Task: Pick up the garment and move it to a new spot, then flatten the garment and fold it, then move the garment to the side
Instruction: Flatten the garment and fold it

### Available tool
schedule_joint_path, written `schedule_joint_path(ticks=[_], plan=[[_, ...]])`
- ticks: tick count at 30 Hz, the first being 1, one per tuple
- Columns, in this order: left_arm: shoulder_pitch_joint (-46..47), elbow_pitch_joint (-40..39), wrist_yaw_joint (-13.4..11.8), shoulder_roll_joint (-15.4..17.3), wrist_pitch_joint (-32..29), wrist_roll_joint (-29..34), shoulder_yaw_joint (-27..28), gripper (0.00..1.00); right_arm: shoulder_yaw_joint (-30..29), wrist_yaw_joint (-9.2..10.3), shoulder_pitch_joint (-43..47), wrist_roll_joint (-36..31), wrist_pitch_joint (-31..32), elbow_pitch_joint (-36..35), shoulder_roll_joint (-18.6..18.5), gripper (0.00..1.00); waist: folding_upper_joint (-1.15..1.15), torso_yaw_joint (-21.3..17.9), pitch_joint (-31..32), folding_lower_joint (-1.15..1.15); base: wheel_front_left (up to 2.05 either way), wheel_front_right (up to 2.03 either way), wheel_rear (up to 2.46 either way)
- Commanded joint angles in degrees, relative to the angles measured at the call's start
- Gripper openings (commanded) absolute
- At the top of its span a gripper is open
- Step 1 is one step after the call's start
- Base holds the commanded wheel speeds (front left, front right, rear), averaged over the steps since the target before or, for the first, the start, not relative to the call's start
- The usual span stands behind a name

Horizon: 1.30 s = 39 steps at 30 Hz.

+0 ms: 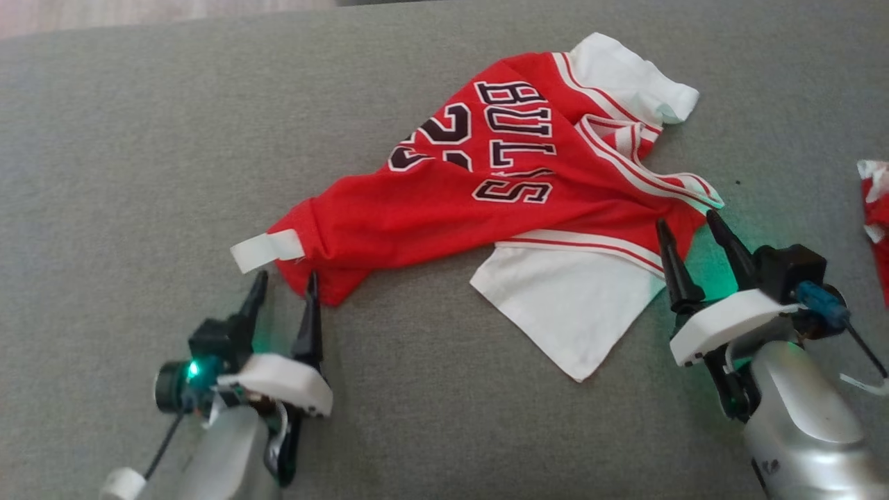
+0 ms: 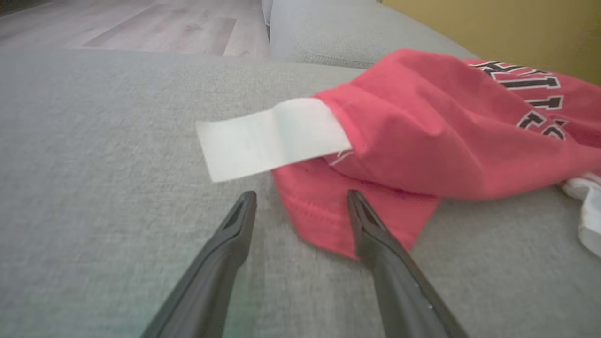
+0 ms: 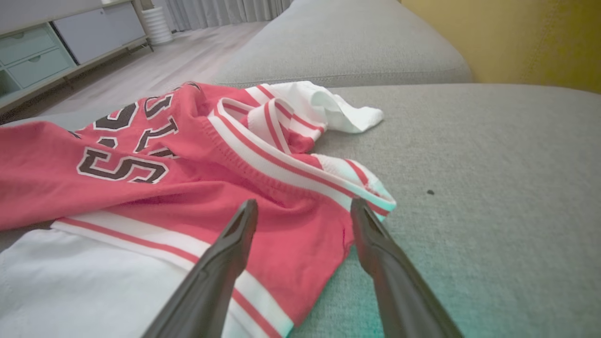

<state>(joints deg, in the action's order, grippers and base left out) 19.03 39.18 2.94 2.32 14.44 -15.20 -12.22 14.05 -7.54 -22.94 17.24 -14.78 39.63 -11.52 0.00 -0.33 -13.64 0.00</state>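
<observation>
The garment [image 1: 500, 201] is a red jersey with white sleeves, striped trim and dark lettering, lying crumpled on a grey cushion. My left gripper [image 1: 285, 279] is open at the jersey's near left corner, beside a white tab [image 1: 267, 250]; in the left wrist view the red hem [image 2: 319, 211] lies between the fingers of the left gripper [image 2: 300, 199]. My right gripper [image 1: 687, 226] is open at the jersey's right edge. In the right wrist view the right gripper [image 3: 305, 206] straddles red fabric and striped trim [image 3: 300, 173] of the garment [image 3: 141, 188]. Neither gripper holds anything.
The grey sofa cushion [image 1: 139, 173] spreads wide around the jersey. Another red-and-white piece of cloth [image 1: 876, 208] lies at the right edge. Beyond the sofa are a wooden floor [image 2: 141, 23] and a drawer unit [image 3: 47, 51]; the sofa's backrest is yellow.
</observation>
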Motion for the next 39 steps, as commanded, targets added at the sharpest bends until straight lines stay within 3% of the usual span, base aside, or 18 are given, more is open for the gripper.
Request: schedule_joint_path(ticks=[1, 6, 7, 8, 13, 22, 23, 24, 29, 39], plan=[[2.7, -0.5, -0.1, 0.6, 0.6, 0.1, 2.5, 1.00, 1.3, 0.05, -1.6, 0.4, -0.2, -1.4, 0.3, 1.00, 0.00, -0.7, -0.5, 0.00, 0.00, 0.00, 0.00], [4.1, 2.2, 0.5, 0.6, 0.6, 0.5, 3.7, 1.00, 1.9, 0.05, -2.1, 0.9, -0.2, -1.4, 0.4, 1.00, 0.00, -2.0, -1.2, 0.00, 0.00, 0.00, 0.00], [4.4, 3.0, 0.7, 0.6, 0.6, 0.7, 3.5, 0.41, 1.9, 0.05, -2.0, 1.0, -0.2, -1.4, 0.3, 1.00, 0.00, -2.1, -1.3, 0.00, 0.00, 0.00, 0.00], [4.7, 3.4, 0.8, 0.6, 0.6, 1.0, 3.5, 0.00, 1.7, 0.05, -2.0, 1.2, -0.2, -1.4, 0.3, 1.00, 0.00, -2.1, -1.3, 0.00, 0.00, 0.00, 0.00], [5.7, -2.5, -2.7, 1.7, 0.6, 6.3, 5.7, 0.00, 0.8, 0.05, -1.5, 1.4, -0.2, -1.3, 0.3, 1.00, 0.00, -1.4, -0.7, 0.00, 0.00, 0.00, 0.00], [4.5, -22.8, -12.0, 8.6, 0.6, 19.3, 3.0, 0.00, 0.5, 0.05, -0.4, 1.1, -0.2, -1.2, 2.6, 1.00, 0.00, 0.5, 2.0, 0.00, 0.00, 0.00, 0.00], [3.4, -23.5, -13.0, 9.1, 0.6, 19.5, 2.6, 0.40, 0.6, 0.05, -0.2, 1.0, -0.2, -1.1, 2.9, 1.00, 0.00, 0.4, 2.3, 0.00, 0.00, 0.00, 0.00], [1.8, -23.2, -14.0, 9.2, 0.6, 19.1, 2.4, 1.00, 0.8, 0.05, 0.0, 1.1, -0.2, -1.0, 3.2, 1.00, 0.00, 0.3, 2.7, 0.00, 0.00, 0.00, 0.00], [-6.6, -17.0, -15.9, 7.6, 0.6, 13.8, 4.5, 1.00, 0.7, 0.05, 1.7, 1.6, -0.2, -0.5, 4.1, 1.00, 0.00, 0.0, 4.9, 0.00, 0.00, 0.00, 0.00], [-11.4, -15.3, -12.7, 3.3, 0.6, 10.3, 7.6, 1.00, -0.8, 0.05, 5.7, 2.4, -0.2, -0.4, 5.5, 1.00, 0.00, 1.8, 9.6, 0.00, 0.00, 0.00, 0.00]])
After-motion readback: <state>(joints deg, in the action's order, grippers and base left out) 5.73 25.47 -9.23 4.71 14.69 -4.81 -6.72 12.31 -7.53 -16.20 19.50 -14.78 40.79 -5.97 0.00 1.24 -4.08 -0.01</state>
